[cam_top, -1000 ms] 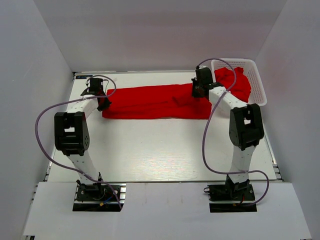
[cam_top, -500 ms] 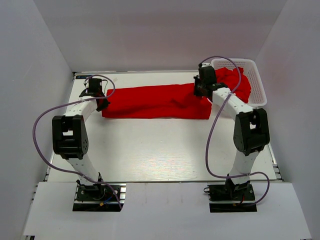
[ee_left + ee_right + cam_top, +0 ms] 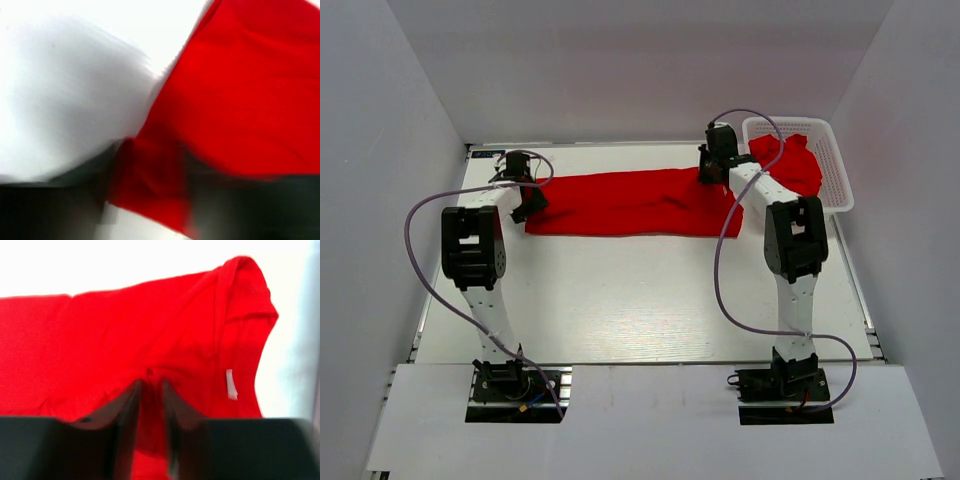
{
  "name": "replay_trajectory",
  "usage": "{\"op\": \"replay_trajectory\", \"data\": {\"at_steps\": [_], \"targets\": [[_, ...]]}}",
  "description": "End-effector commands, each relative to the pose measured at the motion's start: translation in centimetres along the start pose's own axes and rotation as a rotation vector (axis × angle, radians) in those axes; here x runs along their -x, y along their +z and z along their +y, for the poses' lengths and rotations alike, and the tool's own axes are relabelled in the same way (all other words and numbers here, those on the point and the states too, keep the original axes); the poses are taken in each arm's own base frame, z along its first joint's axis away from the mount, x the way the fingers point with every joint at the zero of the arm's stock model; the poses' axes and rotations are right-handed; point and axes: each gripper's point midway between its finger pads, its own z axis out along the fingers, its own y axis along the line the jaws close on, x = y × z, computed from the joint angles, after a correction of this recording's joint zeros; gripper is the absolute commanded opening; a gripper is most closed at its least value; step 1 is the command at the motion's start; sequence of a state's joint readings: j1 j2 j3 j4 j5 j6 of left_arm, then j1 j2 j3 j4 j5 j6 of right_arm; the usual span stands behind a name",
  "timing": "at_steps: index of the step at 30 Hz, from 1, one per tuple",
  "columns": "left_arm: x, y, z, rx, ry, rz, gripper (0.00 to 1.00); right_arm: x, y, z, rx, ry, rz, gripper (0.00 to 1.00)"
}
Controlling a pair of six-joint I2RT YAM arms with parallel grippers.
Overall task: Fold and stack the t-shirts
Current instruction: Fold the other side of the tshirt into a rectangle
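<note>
Presently, lengthwise fold laid: t-shirt (image 3: 630, 205) a long band across far tabletop (image 3: 620, 290); left claw (image 3: 527, 205) at its left end, state untellable; right claw (image 3: 150, 385) narrowly parted about a fold, grip unsure; next: regrip for crosswise fold.

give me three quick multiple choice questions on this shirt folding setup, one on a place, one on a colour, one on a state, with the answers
1. Where on the table is the white basket?
A. far right corner
B. near left corner
C. centre

2. What colour is the neck label on the t-shirt?
A. black
B. white
C. yellow

3. How does the t-shirt lie on the table?
A. bunched in a ball
B. hanging off the near edge
C. spread in a long flat band

Answers: 1 A, the top view shows it at the far right; 2 B, the right wrist view shows a small white tag; 3 C, it stretches from the left gripper to the right gripper.
</note>
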State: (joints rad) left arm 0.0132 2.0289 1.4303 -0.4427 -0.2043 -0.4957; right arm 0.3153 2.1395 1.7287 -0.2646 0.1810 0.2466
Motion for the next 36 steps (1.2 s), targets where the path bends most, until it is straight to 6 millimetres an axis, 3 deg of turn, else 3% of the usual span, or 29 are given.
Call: {"op": "replay_trajectory", "data": {"at_steps": [1, 2, 3, 4, 5, 6, 9, 10, 11, 12, 13, 14, 15, 18, 20, 21, 22, 23, 25, 26, 28, 30, 36], "targets": [[3.9, -0.4, 0.2, 0.016, -0.069, -0.076, 0.79, 4.2, 0.9, 0.1, -0.003, 0.041, -0.094, 0.33], [4.2, -0.1, 0.3, 0.027, -0.07, -0.084, 1.0, 3.1, 2.6, -0.2, -0.015, 0.039, -0.071, 0.4], [5.6, -0.6, 0.4, 0.03, -0.082, -0.109, 1.0, 4.3, 2.8, -0.3, -0.015, 0.039, -0.097, 0.49], [6.2, -0.6, 0.4, 0.04, -0.084, -0.12, 1.0, 4.9, 3.0, -0.3, -0.016, 0.034, -0.105, 0.67], [6.7, -1.0, 0.6, 0.06, -0.084, -0.127, 1.0, 5.1, 4.0, -0.4, -0.016, 0.033, -0.101, 0.72], [8.5, -1.6, 0.6, 0.057, -0.102, -0.166, 1.0, 6.3, 3.5, -0.1, -0.01, 0.028, -0.117, 0.76], [10.4, -2.8, 0.4, 0.057, -0.076, -0.197, 1.0, 7.0, 2.5, -0.2, -0.005, 0.006, -0.132, 0.82], [11.2, -3.5, 0.2, 0.048, -0.072, -0.217, 1.0, 8.2, 1.2, 0.0, 0.011, -0.011, -0.164, 0.82], [11.4, -3.7, 0.1, 0.047, -0.073, -0.219, 1.0, 6.1, 1.5, 0.0, 0.018, -0.024, -0.122, 0.87], [12.3, -4.3, 0.2, 0.04, -0.055, -0.228, 1.0, 7.7, -0.7, 0.3, 0.033, -0.026, -0.16, 0.9], [12.6, -4.6, -0.3, 0.011, -0.043, -0.228, 1.0, 7.6, -1.2, 0.9, 0.072, -0.049, -0.16, 0.9], [12.6, -4.8, -0.7, -0.011, -0.024, -0.22, 1.0, 5.2, -0.9, 0.7, 0.077, -0.061, -0.11, 0.9], [12.0, -4.9, -2.0, -0.066, 0.021, -0.196, 1.0, 6.2, -2.8, 1.4, 0.116, -0.076, -0.134, 0.9], [11.4, -4.8, -4.2, -0.165, 0.079, -0.192, 1.0, 3.3, -3.6, 1.8, 0.17, -0.087, -0.068, 0.9], [9.0, -4.4, -6.5, -0.299, 0.115, -0.125, 1.0, 2.6, -5.1, 3.2, 0.257, -0.079, -0.047, 0.9], [8.4, -4.4, -7.3, -0.349, 0.121, -0.112, 1.0, 0.4, -4.8, 3.4, 0.281, -0.065, 0.006, 0.9], [8.1, -4.6, -8.6, -0.435, 0.13, -0.106, 1.0, 0.6, -5.3, 3.6, 0.299, -0.059, -0.006, 0.9], [6.5, -4.1, -9.3, -0.466, 0.142, -0.07, 1.0, -0.1, -5.4, 4.2, 0.325, -0.041, 0.015, 0.9], [5.1, -3.7, -10.4, -0.513, 0.158, -0.048, 1.0, -1.5, -5.5, 4.4, 0.352, -0.023, 0.046, 0.9], [3.6, -3.5, -10.7, -0.521, 0.17, -0.017, 1.0, -2.8, -5.5, 4.8, 0.382, -0.009, 0.079, 0.9], [2.9, -3.0, -11.0, -0.523, 0.177, -0.006, 1.0, -3.6, -5.4, 5.1, 0.4, 0.004, 0.096, 0.9], [0.9, -2.7, -11.8, -0.527, 0.2, 0.03, 1.0, -4.8, -5.2, 5.7, 0.448, 0.025, 0.133, 0.9], [-1.4, -1.1, -10.4, -0.46, 0.204, 0.069, 1.0, -6.6, -3.8, 6.4, 0.49, 0.062, 0.185, 0.9]]}}
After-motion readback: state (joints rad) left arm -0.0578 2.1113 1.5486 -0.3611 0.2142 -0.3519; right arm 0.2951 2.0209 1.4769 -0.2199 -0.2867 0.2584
